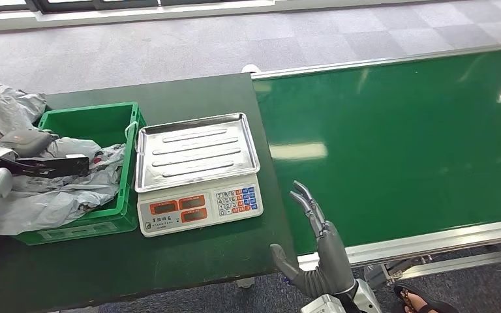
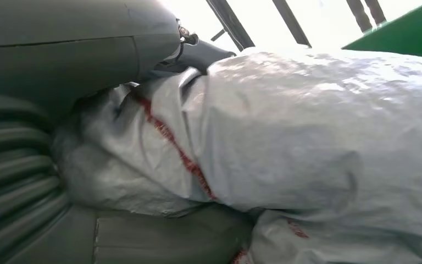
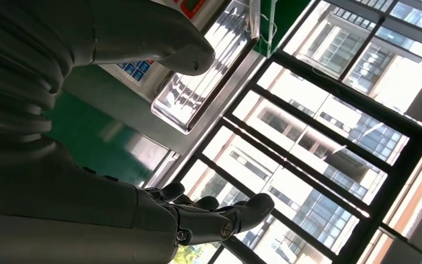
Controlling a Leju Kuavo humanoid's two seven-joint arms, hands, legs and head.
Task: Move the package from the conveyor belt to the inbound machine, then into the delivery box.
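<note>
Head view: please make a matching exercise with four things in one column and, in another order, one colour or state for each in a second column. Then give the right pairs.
Things:
1. conveyor belt
2. weighing tray of the scale
3. delivery box
4. right hand

States:
A. green plastic, with crumpled grey bags inside
B. fingers apart, holding nothing, at the table's edge
C. bare shiny metal, nothing on it
D. wide green surface, no package on the part in view

Pairs: 1-D, 2-C, 3-A, 4-B
</note>
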